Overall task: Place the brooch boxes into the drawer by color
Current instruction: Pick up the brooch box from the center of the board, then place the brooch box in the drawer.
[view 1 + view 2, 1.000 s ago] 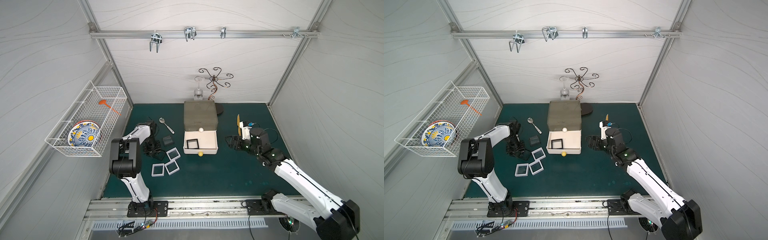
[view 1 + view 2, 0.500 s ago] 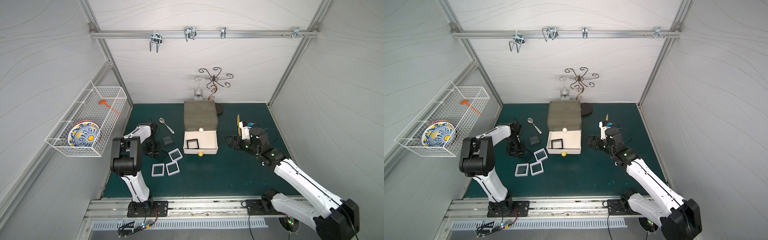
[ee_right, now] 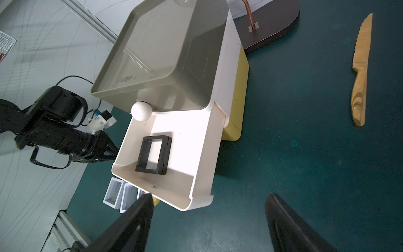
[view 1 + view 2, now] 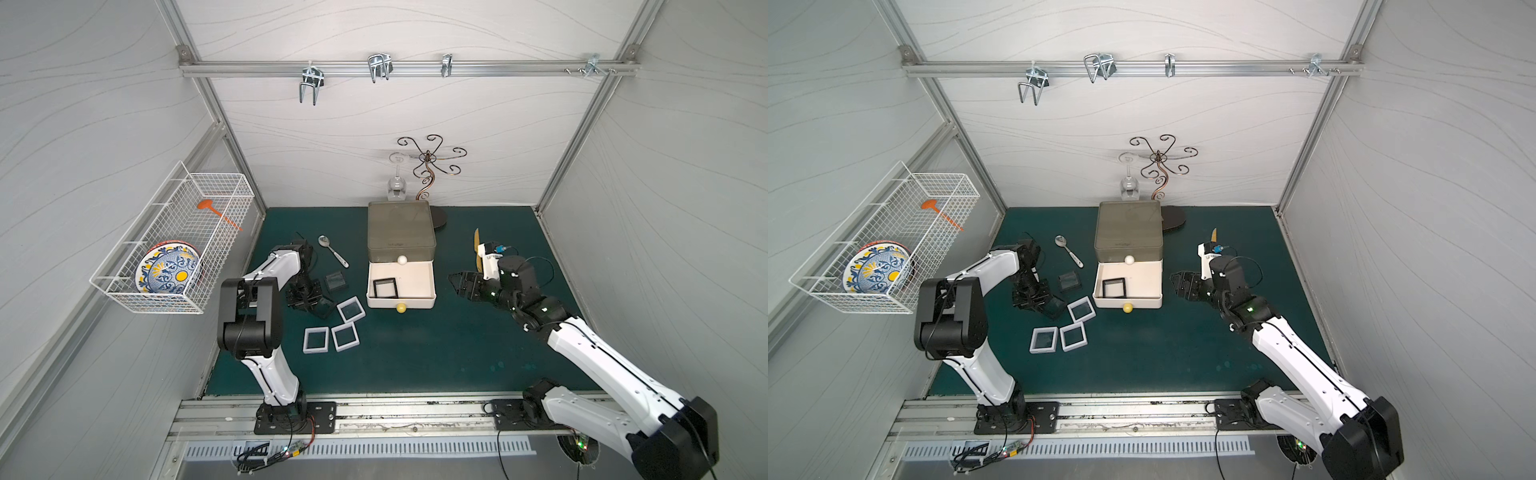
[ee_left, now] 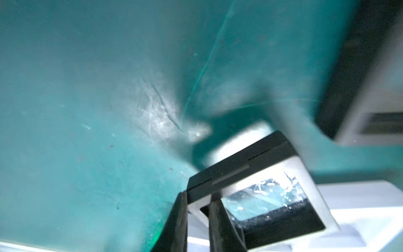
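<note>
Black brooch box (image 5: pixel 250 174): we see left gripper (image 5: pixel 197 205) jaws narrow, pinching its frame edge. Open white drawer tier (image 4: pixel 419 278) lies near, off to their side. Right gripper (image 3: pixel 209 196) jaws wide, empty.

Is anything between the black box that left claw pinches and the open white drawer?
Nothing tall. The left gripper is shut on a black box; between it and the open white drawer only a white box and a second black box lie flat on the mat, so lifting should clear them.

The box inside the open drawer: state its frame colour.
The box has a black frame, clearest in the right wrist view.
</note>
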Controlling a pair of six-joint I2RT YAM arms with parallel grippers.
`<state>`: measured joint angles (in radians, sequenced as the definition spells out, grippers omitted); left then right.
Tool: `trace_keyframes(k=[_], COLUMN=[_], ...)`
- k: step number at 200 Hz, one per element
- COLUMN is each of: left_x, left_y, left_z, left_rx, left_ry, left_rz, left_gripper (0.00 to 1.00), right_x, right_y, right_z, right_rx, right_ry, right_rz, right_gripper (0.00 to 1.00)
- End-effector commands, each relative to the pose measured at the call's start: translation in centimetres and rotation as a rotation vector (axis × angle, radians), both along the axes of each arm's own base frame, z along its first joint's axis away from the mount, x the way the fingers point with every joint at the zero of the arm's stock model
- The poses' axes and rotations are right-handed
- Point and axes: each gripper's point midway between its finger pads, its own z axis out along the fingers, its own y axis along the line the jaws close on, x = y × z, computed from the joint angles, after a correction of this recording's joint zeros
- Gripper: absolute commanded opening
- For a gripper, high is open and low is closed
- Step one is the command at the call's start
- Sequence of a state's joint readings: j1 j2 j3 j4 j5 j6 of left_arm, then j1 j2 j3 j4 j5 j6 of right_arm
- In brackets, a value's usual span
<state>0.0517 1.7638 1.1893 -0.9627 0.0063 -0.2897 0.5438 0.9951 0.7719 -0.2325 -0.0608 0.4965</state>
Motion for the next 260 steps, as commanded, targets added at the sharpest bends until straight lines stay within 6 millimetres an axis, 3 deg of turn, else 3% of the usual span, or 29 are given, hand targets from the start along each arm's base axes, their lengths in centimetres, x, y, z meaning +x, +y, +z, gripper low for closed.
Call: trace_keyframes(k=[1, 27, 55, 86, 112, 136, 175, 220, 260], left_x=[2.3, 2.5, 3.1, 3.3, 3.2, 2.9, 3.0, 3.8, 4.2], left_y=[-0.3, -0.9, -2.6, -7.1, -11.6, -15.0, -17.8, -19.2, -18.7], left_z=[3.9, 6.5, 10.8, 15.1, 17.1, 17.6, 15.8, 14.6, 15.8], left_rx=[-0.023, -0.056, -0.090, -0.120, -0.151, -0.177, -0.172, -0.169, -0.141], left_ry=[-0.137, -0.195, -0.305, -0.388, -0.439, -0.452, -0.428, -0.441, -0.484], left_rz=[0.010, -0.001, -0.037, -0.157, -0.241, -0.312, -0.350, -0.355, -0.352], left_gripper=[0.00, 0.00, 0.00, 0.00, 0.00, 0.00, 0.00, 0.00, 0.00], right_x=[0.2, 0.2, 0.2, 0.3, 0.2, 0.2, 0.1, -0.2, -0.2], right_y=[0.4, 0.5, 0.6, 0.7, 0.7, 0.6, 0.5, 0.1, 0.0], right_z=[0.7, 1.0, 1.0, 1.0, 1.1, 1.2, 1.2, 1.3, 1.2], right_rx=[0.009, 0.011, 0.009, 0.005, -0.001, -0.003, -0.008, -0.021, -0.025], right_ry=[-0.025, -0.030, -0.031, -0.034, -0.034, -0.037, -0.038, -0.043, -0.045], right_rz=[0.015, 0.016, 0.011, 0.011, 0.010, 0.007, 0.008, 0.004, 0.001], right_gripper=[0.85, 0.85, 0.85, 0.85, 0.85, 0.85, 0.85, 0.85, 0.85])
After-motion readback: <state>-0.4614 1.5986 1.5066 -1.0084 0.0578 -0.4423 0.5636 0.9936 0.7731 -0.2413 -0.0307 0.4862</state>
